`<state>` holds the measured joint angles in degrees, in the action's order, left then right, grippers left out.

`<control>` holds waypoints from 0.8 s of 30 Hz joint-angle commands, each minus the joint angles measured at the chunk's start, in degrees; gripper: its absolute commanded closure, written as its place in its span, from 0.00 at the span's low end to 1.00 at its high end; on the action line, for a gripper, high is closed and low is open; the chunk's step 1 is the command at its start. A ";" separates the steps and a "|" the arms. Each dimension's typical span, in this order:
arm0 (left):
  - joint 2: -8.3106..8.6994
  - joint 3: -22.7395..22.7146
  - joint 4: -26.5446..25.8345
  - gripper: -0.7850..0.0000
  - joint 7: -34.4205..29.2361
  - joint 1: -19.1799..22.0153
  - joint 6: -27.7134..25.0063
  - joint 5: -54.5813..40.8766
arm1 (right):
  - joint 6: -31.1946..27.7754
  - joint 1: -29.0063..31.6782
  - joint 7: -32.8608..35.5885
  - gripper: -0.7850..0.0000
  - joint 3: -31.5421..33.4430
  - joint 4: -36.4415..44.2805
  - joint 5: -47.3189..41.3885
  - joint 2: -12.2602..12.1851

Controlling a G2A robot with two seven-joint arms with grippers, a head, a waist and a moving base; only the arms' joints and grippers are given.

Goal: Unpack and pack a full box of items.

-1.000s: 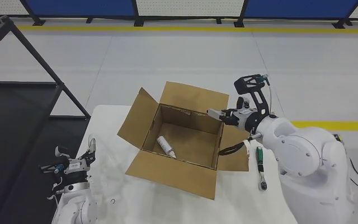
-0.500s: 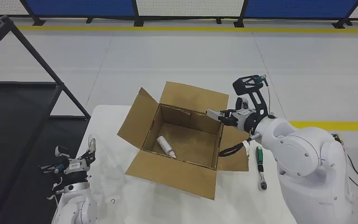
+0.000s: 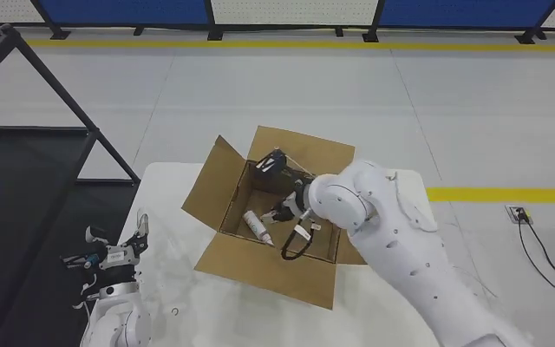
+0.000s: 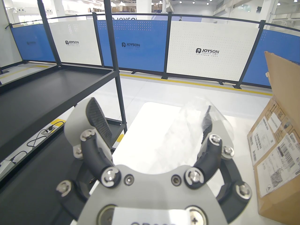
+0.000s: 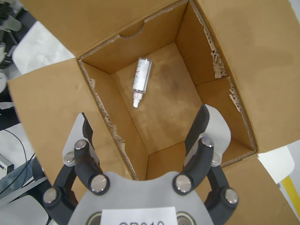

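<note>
My right gripper (image 5: 144, 115) hangs wide open, empty, above the box (image 5: 234, 47). The bottle (image 5: 141, 80) lies flat on its floor near a side wall (little clearance there), so I'd descend straight, straddling its barrel.

**Brown Box, White Bottle**

Mid-frame, the box (image 3: 260, 260) is plain brown cardboard and the bottle (image 3: 257, 227) is white, like the table (image 3: 165, 252). My right pincer (image 5: 144, 114) and left pincer (image 4: 150, 107) are grey with black fingers (image 4: 96, 118). Along the top run a yellow stripe (image 3: 260, 43) and blue panels (image 3: 121, 10).
</note>
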<state>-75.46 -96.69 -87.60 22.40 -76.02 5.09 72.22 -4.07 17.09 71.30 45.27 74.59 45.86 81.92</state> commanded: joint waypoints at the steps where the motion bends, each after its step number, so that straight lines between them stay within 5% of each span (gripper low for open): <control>1: 0.00 0.00 0.00 0.00 0.00 0.00 0.00 0.00 | 2.22 -1.84 -3.10 0.00 -4.34 -5.82 -1.62 1.96; 6: 0.00 0.00 0.00 0.00 0.00 0.00 0.00 0.00 | 4.53 -5.41 -5.88 0.00 -11.61 -14.78 -2.38 6.19; 17: 0.00 0.00 0.00 0.00 0.00 0.00 0.00 0.00 | 4.53 -5.41 -5.88 0.00 -11.61 -14.78 -2.38 6.19; 24: 0.00 0.00 0.00 0.00 0.00 0.00 0.00 0.00 | 9.44 -4.80 -13.12 0.00 -11.10 -21.07 -4.94 8.05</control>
<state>-75.46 -96.69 -87.60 22.41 -76.02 5.10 72.22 4.91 12.73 58.25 34.65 55.34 41.33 89.42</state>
